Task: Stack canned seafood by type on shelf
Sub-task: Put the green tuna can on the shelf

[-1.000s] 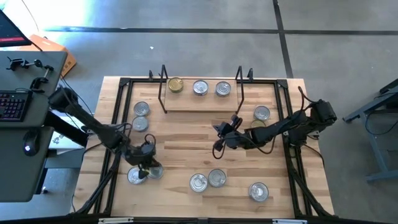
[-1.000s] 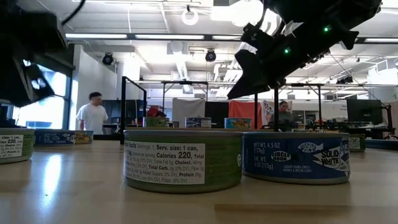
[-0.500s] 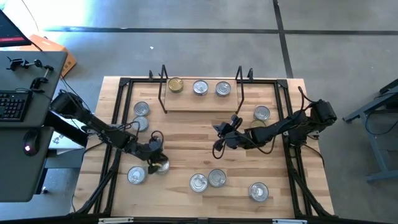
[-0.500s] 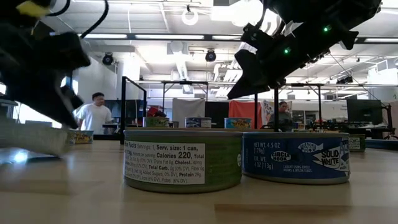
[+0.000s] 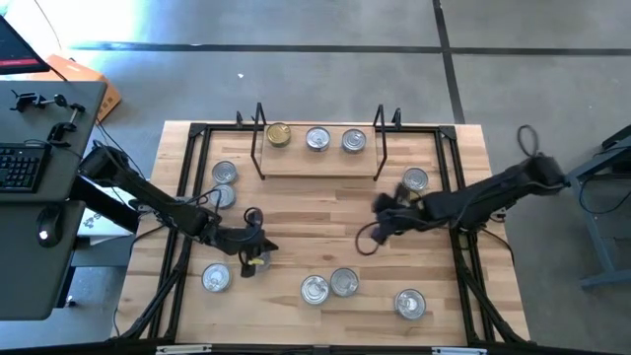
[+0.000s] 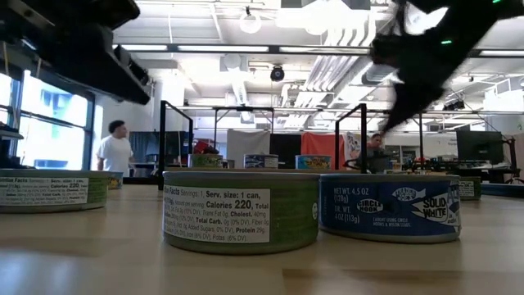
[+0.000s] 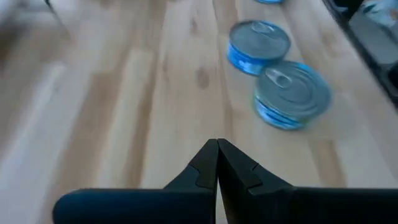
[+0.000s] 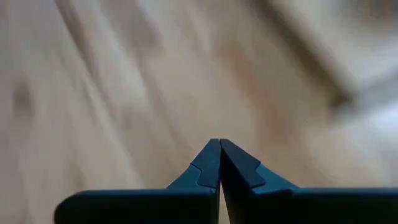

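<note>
Nearest the low camera, a green-sided round metal tin is showing a white panel reading "Calories 220", while the blue-sided tin just beside it is reading "SOLID WHITE". On the low light-wood shelf with black rod ends, one gold-lidded tin and two silver-lidded tins are sitting in a row. Both grippers are clenched and grasping nothing: the left gripper is hovering over bare tabletop near two blue tins, and the right gripper is hanging above the wooden tabletop right of centre.
</note>
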Robot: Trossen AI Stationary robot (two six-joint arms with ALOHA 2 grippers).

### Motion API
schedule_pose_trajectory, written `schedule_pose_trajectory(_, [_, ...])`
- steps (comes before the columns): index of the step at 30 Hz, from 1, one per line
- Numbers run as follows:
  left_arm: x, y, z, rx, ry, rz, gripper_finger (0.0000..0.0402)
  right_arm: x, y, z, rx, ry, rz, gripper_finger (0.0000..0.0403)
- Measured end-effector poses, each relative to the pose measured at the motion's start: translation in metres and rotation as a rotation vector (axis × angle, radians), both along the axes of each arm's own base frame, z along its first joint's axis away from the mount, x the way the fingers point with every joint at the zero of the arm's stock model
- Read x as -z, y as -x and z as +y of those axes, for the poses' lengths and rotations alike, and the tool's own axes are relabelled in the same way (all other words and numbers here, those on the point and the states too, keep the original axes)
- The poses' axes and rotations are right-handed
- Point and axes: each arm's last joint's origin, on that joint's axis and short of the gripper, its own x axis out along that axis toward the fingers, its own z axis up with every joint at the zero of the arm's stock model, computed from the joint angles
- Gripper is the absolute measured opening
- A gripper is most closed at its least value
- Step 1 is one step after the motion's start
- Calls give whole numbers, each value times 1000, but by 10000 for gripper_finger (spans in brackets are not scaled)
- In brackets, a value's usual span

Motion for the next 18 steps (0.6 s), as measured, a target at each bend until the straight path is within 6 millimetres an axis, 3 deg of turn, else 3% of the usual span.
schedule_pose_trajectory(2, [-2,-2,3,-42,-80,-38,0,-2,21,-4,76,-81,117,0])
schedule_pose_trajectory(4, [-5,-4,7,-127,-154,-88,0,-3,39,-9,205,-52,191,0])
schedule_pose_trajectory(7, [-11,-8,15,-302,-225,-168,0,-3,49,-17,391,4,196,0])
schedule_pose_trajectory(10, [-14,-10,22,-395,-250,-203,0,1,47,-20,447,-13,211,0])
schedule_pose_trajectory(18, [-12,-11,24,-376,-249,-184,0,33,31,-30,479,-26,420,0])
